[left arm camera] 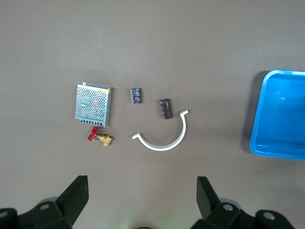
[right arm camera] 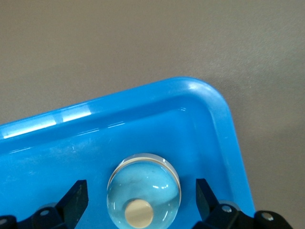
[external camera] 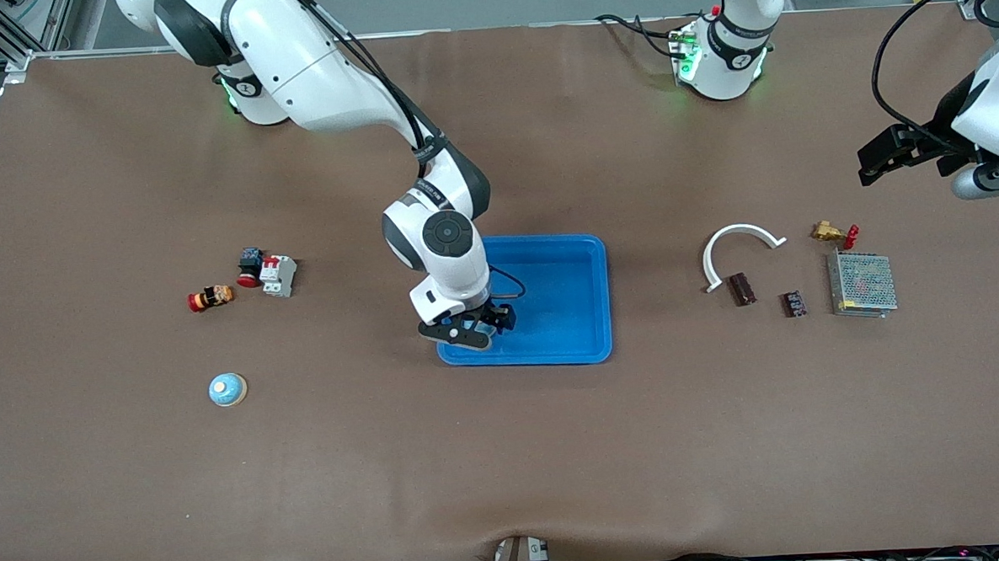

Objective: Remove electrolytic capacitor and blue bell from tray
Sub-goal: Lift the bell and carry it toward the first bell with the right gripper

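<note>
Here the right tool [external camera: 465, 331] hangs low over the blue tray [external camera: 580, 298], at the corner nearest the front camera toward the right arm's end, its fingers [right arm camera: 76, 200] spread wide with a blue domed bell [right arm camera: 143, 188] lying loose between them on the tray floor. A second blue bell [external camera: 227, 389] sits on the tabletop [external camera: 507, 449] toward the right arm's end. The left tool [left arm camera: 141, 200] waits, wide open and empty, over the cluster where the dark capacitor [left arm camera: 166, 109] lies beside the white curved clip [left arm camera: 164, 136].
</note>
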`<move>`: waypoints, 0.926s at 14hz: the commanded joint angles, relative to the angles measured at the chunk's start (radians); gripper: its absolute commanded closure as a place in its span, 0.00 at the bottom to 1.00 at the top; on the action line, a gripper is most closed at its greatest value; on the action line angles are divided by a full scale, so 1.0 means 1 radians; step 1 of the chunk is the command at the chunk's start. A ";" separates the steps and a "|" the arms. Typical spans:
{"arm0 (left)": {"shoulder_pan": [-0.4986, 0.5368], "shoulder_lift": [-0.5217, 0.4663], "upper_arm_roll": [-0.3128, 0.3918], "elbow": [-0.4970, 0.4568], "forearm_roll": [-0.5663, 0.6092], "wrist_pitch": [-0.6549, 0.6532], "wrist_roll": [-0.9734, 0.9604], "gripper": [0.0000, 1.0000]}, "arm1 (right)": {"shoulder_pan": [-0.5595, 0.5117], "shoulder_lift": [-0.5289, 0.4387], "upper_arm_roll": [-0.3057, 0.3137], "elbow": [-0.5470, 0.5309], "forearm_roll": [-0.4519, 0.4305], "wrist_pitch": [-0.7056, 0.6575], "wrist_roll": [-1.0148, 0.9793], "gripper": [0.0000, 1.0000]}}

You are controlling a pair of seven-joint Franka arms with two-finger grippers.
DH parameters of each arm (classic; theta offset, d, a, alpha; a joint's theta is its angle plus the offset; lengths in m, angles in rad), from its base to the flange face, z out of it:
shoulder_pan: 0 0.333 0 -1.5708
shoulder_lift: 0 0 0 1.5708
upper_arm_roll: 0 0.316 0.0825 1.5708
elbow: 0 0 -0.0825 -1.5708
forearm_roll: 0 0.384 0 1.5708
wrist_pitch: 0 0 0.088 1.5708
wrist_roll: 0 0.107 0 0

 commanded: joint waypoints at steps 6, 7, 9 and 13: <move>-0.001 -0.011 0.009 -0.012 -0.022 0.012 0.020 0.00 | 0.011 0.024 -0.010 0.026 -0.029 0.009 0.033 0.03; -0.001 -0.010 0.009 -0.012 -0.021 0.012 0.020 0.00 | 0.011 0.024 -0.010 0.028 -0.028 0.009 0.033 0.09; -0.001 -0.010 0.009 -0.012 -0.021 0.012 0.015 0.00 | 0.011 0.024 -0.010 0.028 -0.028 0.009 0.033 0.19; -0.003 -0.010 0.009 -0.010 -0.021 0.012 0.007 0.00 | 0.011 0.023 -0.010 0.028 -0.028 0.009 0.033 0.40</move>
